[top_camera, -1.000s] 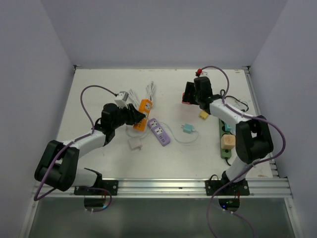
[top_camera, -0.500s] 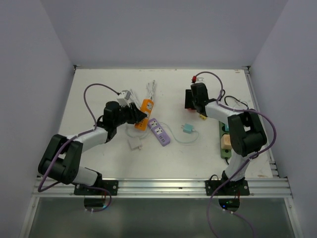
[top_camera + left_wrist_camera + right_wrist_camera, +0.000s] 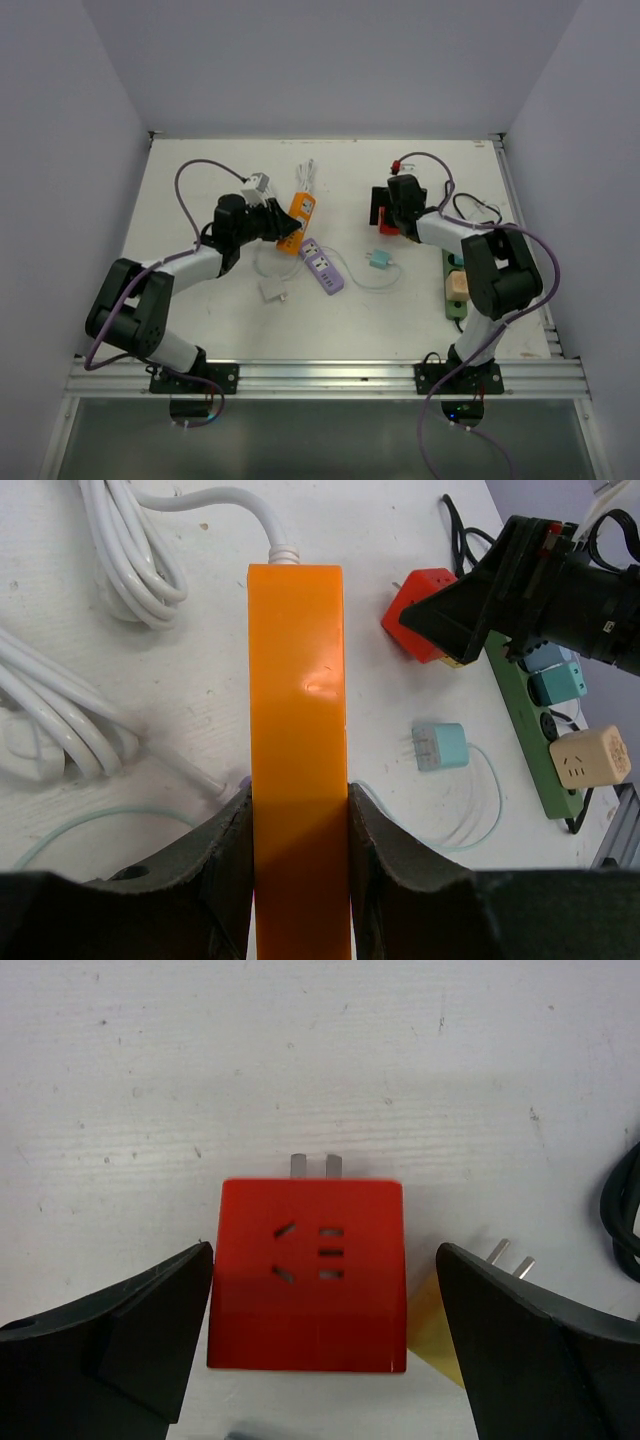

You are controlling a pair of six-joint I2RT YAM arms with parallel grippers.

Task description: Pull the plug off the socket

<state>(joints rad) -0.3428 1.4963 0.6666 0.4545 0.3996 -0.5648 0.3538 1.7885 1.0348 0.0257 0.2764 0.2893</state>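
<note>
the red cube-shaped plug adapter [image 3: 307,1275] lies flat on the white table [image 3: 330,330], right of centre, with its slotted face up. its two metal prongs [image 3: 316,1166] are bare and point away from the wrist camera, seated in no socket. the right gripper [image 3: 322,1290] is spread wide around it. one black finger sits just beside the cube's left edge and the other stands off its right edge, neither pressing on it. a small yellow plug [image 3: 432,1325] lies partly under that right finger, against the cube's lower right corner, and a black cable [image 3: 622,1210] curves in at the frame's edge.

well to the left, the left gripper [image 3: 300,870] is clamped narrowly on the long orange plastic power strip [image 3: 297,710], with a finger pressed on each long side. whether the strip is off the table i cannot tell. a coiled white cord [image 3: 130,550] lies beside its far end. a teal plug [image 3: 441,746] and a purple power strip [image 3: 321,265] lie between the arms. a green power strip [image 3: 525,740] carrying a beige cube [image 3: 590,757] lies at the right edge.
</note>
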